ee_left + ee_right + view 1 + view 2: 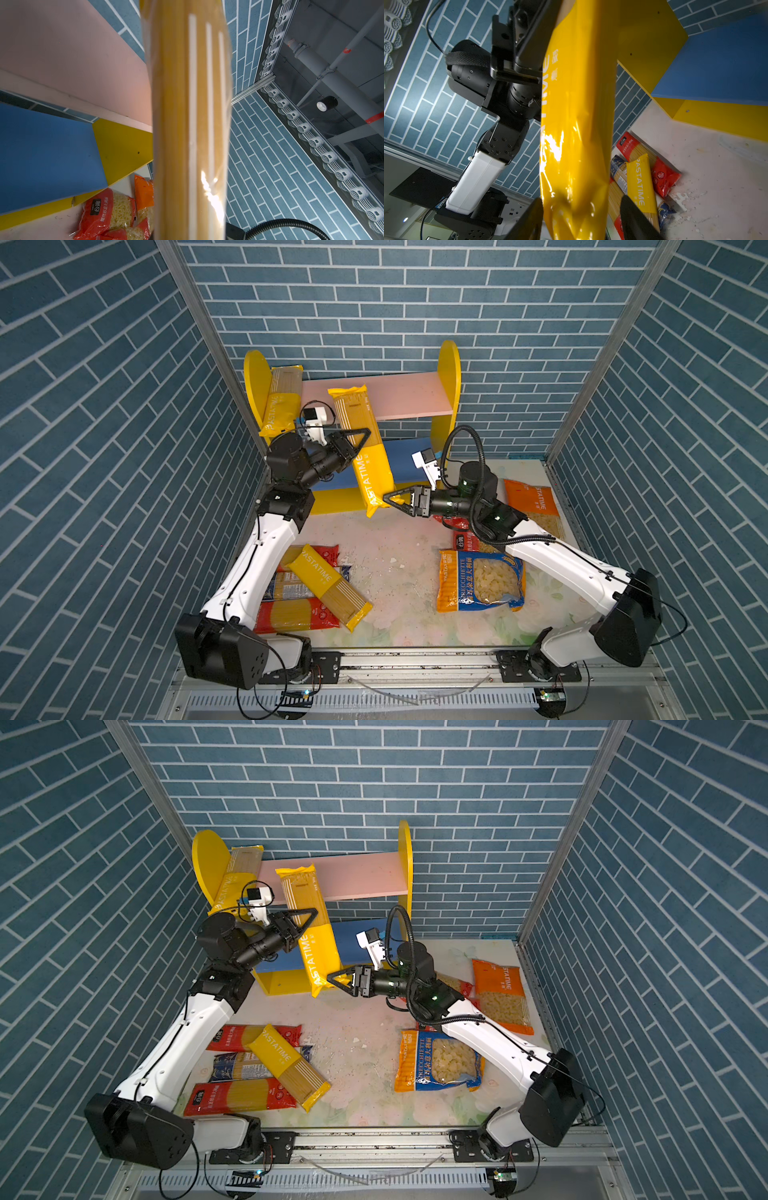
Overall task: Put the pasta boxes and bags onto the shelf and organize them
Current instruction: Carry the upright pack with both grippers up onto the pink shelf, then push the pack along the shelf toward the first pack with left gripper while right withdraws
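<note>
A: Frankly, could lose the spaghetti pack here: hanging tilted in front of the shelf, top end by the pink board, bottom end above the table
B: Gripped where?
A: Clamped mid-length in left pincer alone. Right pincer open wide, straddling bottom end, gripping nothing
B: Might pivot or slide through slick film then. Might also snag top end on board edge going in

My top views both look steeply down from high at the front, covering the whole table and shelf. Both wrist cams sit right up against the same yellow spaghetti pack.
</note>
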Available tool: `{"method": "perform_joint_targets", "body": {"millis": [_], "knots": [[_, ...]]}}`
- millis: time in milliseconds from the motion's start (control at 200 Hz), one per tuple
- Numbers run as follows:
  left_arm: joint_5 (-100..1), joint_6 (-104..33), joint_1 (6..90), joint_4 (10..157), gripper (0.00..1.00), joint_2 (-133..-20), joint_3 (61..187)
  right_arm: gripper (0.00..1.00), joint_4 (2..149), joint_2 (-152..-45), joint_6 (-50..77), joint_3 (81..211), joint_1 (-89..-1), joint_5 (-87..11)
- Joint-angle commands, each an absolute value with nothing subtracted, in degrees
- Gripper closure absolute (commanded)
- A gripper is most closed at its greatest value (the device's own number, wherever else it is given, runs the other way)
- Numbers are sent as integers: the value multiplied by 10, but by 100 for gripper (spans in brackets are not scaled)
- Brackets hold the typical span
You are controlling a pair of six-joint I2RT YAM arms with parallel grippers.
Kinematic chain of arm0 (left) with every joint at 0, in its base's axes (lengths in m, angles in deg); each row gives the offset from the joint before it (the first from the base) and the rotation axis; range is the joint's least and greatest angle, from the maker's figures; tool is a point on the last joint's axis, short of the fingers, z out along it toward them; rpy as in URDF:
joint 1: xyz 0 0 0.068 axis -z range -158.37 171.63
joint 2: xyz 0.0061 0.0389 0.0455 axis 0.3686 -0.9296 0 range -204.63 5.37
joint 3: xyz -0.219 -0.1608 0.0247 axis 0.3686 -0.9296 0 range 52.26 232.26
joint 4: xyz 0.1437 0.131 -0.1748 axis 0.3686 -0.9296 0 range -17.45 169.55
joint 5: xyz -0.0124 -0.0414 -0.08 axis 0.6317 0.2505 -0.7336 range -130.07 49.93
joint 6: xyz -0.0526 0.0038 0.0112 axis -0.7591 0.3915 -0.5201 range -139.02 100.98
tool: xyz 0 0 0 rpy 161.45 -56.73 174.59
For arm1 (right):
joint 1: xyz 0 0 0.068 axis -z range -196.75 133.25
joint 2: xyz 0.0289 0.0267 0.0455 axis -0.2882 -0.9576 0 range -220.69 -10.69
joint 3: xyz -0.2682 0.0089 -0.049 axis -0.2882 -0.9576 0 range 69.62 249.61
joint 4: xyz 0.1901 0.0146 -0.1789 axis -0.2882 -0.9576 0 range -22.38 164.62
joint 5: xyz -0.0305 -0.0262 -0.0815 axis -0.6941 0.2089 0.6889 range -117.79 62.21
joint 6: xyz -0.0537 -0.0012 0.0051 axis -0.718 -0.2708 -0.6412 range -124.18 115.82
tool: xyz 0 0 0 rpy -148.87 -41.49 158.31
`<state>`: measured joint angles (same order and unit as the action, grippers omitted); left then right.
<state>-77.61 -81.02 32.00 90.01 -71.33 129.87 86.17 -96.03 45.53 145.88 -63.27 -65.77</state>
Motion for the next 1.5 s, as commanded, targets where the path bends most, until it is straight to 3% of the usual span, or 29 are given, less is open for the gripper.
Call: {"method": "perform_joint_targets", "body": {"millis": [0,165,275,490,620,780,1045,1290,1396,1451,1496], "knots": [[-769,-801,298,922,97,-714,1370,43,893,-1001,479,1530,-641,-634],[-768,-775,278,795,89,-772,1475,64,908,-1049,506,1597,-644,-607],[-764,-761,268,727,72,-813,1539,81,898,-1074,504,1639,-641,-589],[-738,-753,258,675,43,-824,1566,93,951,-1115,575,1697,-629,-555],[-732,-751,257,666,30,-812,1556,95,962,-1131,610,1726,-621,-528],[-730,-750,256,662,22,-791,1534,96,953,-1169,673,1782,-610,-500],[-677,-727,257,629,18,-682,1419,96,914,-1223,723,1871,-608,-444],[-624,-700,256,611,14,-595,1342,96,868,-1341,764,2043,-630,-452],[-610,-696,256,630,8,-568,1320,95,846,-1381,768,2093,-643,-449],[-604,-689,256,630,5,-563,1318,93,835,-1393,770,2114,-650,-448],[-605,-689,256,634,4,-564,1315,83,833,-1400,770,2123,-656,-444]]}}
